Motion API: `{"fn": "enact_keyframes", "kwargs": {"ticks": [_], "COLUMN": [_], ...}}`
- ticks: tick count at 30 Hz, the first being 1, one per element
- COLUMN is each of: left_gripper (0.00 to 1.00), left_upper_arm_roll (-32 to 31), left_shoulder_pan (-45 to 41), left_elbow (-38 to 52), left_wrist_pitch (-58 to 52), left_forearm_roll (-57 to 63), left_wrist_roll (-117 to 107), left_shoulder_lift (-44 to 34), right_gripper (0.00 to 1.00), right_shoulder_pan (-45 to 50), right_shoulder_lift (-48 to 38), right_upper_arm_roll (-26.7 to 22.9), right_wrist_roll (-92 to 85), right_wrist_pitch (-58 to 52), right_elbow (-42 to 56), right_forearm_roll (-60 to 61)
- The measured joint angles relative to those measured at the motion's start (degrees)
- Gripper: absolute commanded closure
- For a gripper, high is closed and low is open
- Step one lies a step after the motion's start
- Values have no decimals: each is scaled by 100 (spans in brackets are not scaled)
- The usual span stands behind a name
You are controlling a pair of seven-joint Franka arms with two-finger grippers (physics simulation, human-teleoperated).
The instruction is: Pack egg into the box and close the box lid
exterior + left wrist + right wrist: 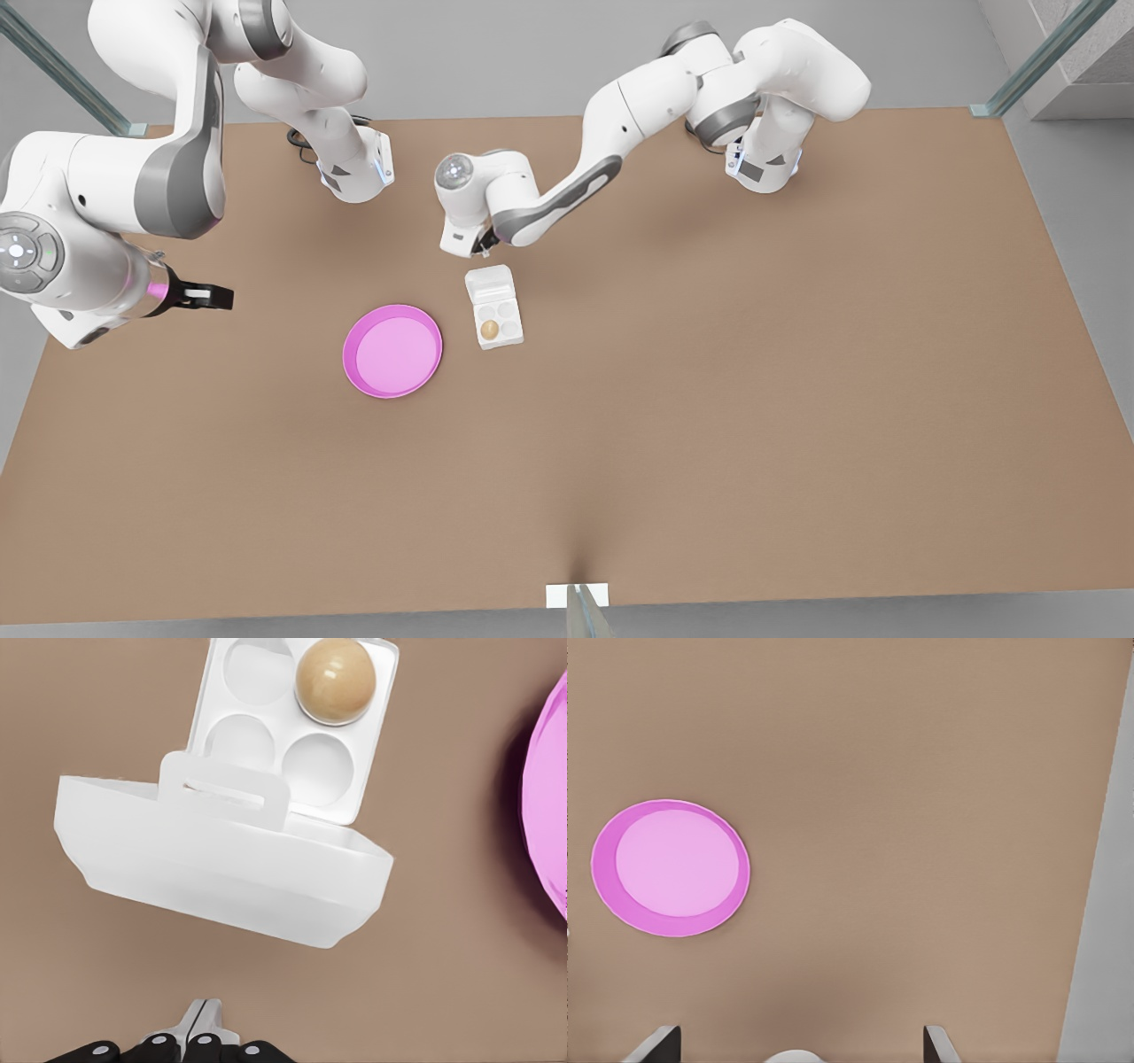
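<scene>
Front view gives me the layout: box (497,321) sits mid-table (709,399), just beside the pink plate (392,351), which is on the front view's left of it. Box lid (490,283) is hinged open on the far side of the tray, toward the arm bases. Egg (489,330) is seated in one of the four cups, the near one on the plate side; the other three cups hold nothing.

Left wrist view adds detail: lid raised partway, its tab standing up over the tray, egg snug in its corner cup. Left gripper (205,1014) hangs just behind the lid's outer edge, fingers pressed together, gripping nothing, not touching the lid as far as I can tell.

Right gripper (799,1041) waits off at the table's edge on the front view's left; the right wrist view shows its fingers spread wide over bare table, plate well ahead of them. Plate holds nothing.
</scene>
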Motion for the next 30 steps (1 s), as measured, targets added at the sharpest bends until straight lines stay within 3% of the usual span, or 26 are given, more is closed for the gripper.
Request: {"fn": "enact_keyframes", "kwargs": {"ticks": [12, 14, 15, 16, 17, 19, 20, 21, 22, 25, 28, 30], "left_gripper": [79, 79, 79, 0, 0, 0, 0, 0, 0, 0, 0, 0], "left_upper_arm_roll": [-18, -55, -50, -55, 82, 138, 1271, 2114, 2174, 2371, 2504, 2840], "left_shoulder_pan": [857, 1131, 1165, 1405, 2087, 4709, 5282, 5407, 5457, 4376, 5155, 4698], "left_elbow": [35, 45, 530, 1048, 1080, 1037, 35, -1898, -2075, -1593, -1599, -1600], "left_wrist_pitch": [-278, -990, -2120, -3196, -4532, -4878, -4066, -2610, -2412, -3251, -3215, -3087], "left_forearm_roll": [2, -110, -318, -532, -584, -563, -613, -889, -1113, -1342, -1423, -1510], "left_wrist_roll": [1278, 1634, 1896, 2055, 3122, 6810, 8714, 10621, 11245, 11232, 11239, 11269], "left_shoulder_lift": [-240, -854, -1287, -1698, -2405, -3000, -3557, -4682, -4923, -4932, -4976, -4973], "right_gripper": [0, 0, 0, 0, 0, 0, 0, 0, 0, 0, 0, 0], "right_shoulder_pan": [-17, -2, 4, 1, 3, -2, 72, 240, 151, 314, 230, 120], "right_shoulder_lift": [0, 0, 0, 0, 0, -9, -9, 12, 16, 364, -49, -591], "right_upper_arm_roll": [0, 7, 2, 8, 9, 17, 63, 62, 54, 54, 40, 44], "right_wrist_roll": [5, 10, 9, 6, 34, 50, 45, 43, 44, 5, -102, -137], "right_wrist_pitch": [-132, -154, -158, -153, -150, -141, -99, 8, 60, 403, 449, 683], "right_elbow": [-132, -148, -174, -171, -146, -88, -58, 14, 8, 131, -102, -783], "right_forearm_roll": [8, 13, 17, 22, 21, 16, 33, 15, 198, 318, 541, 715]}}
